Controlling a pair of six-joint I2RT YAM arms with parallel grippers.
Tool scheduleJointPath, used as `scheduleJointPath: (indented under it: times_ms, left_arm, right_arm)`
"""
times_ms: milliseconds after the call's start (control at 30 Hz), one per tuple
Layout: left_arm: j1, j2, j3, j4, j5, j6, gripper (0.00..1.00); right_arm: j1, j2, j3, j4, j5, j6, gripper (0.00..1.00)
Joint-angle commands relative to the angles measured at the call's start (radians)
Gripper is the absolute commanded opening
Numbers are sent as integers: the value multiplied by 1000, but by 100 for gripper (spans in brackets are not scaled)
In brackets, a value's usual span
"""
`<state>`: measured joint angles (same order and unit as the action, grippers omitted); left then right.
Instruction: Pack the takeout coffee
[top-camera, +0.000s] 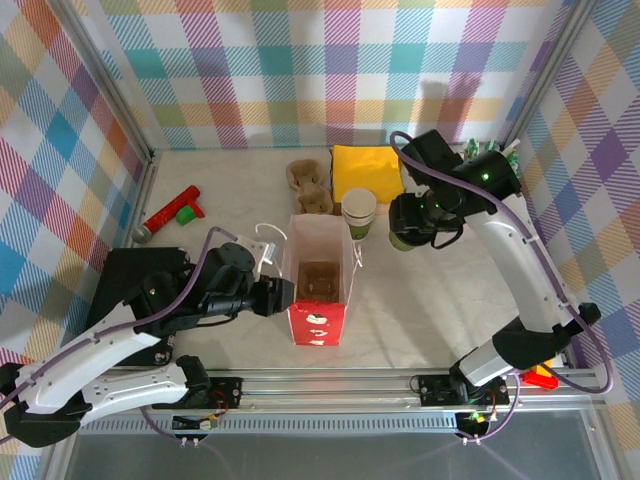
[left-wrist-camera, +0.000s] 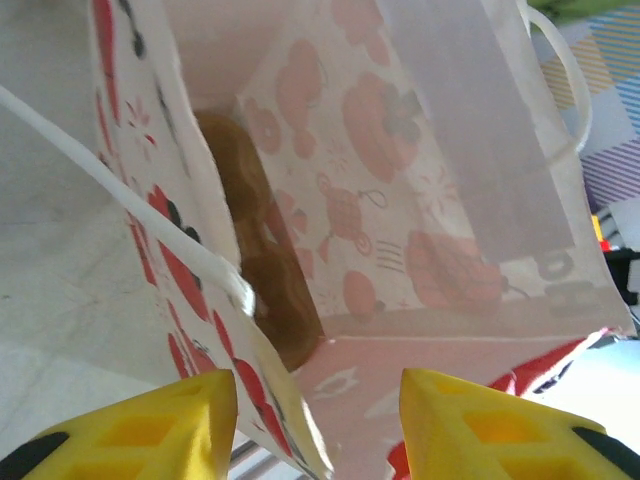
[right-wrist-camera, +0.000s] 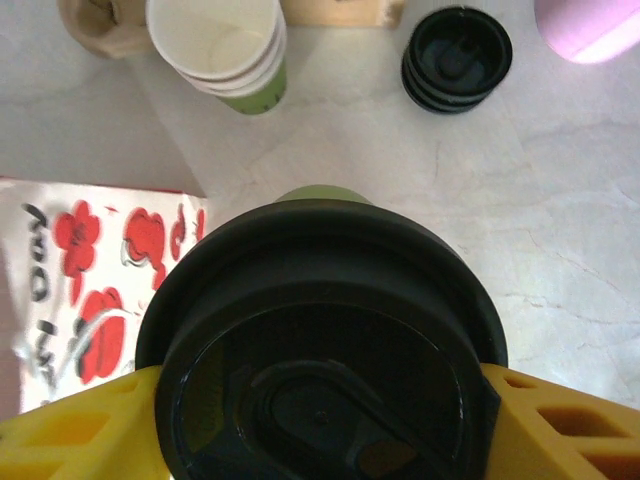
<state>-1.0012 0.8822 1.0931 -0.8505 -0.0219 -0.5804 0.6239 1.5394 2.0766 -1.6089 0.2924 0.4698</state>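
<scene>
coffee (right-wrist-camera: 320, 330) gripped in my right hand (right-wrist-camera: 318, 425), left hand (left-wrist-camera: 318, 405) open at the bag (top-camera: 318, 318)

my right hand is clamped on the takeout coffee, one yellow finger (right-wrist-camera: 75, 430) on each side of the cup just under its round black lid. looking down my wrist, the lid takes up most of what i see, with a sliver of the green cup wall past its far rim. from above, the coffee sits to the right of the red-and-white paper bag, outside it, near the stack of lidless cups (top-camera: 358, 212) that stands by the bag's far right corner. i cannot tell whether the cup's base touches the table (top-camera: 430, 320).

beyond the coffee, on the table, is a small pile of loose black lids (right-wrist-camera: 457, 55).

my left hand is at the bag's left side. its two yellow fingers (left-wrist-camera: 150, 435) stand apart, and the top edge of the bag's left wall runs up between them, closer to the left finger, not pinched. the bag stands upright with its mouth open; a brown cup carrier (left-wrist-camera: 255, 270) lies at the bottom. one white handle (left-wrist-camera: 120, 190) crosses in front of my left wrist camera.

a second brown carrier (top-camera: 310, 187) and a yellow pad (top-camera: 367, 172) lie behind the bag.
</scene>
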Motion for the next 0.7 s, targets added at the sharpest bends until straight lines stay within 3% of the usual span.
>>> scheduleJointPath:
  times_ms: [0,367,667]
  left_arm:
    - [-23,-23,-36,72,38,-30,45]
    - [-56,11,-81,218,41,-69,36]
    - [-60,14,-123,293,-9,-112,32]
  right_arm:
    - [31,41,100,-163,29,40,64]
    - [147,145,353,-177,-8,55,63]
    - [241,180,413,-174,-49,77,62]
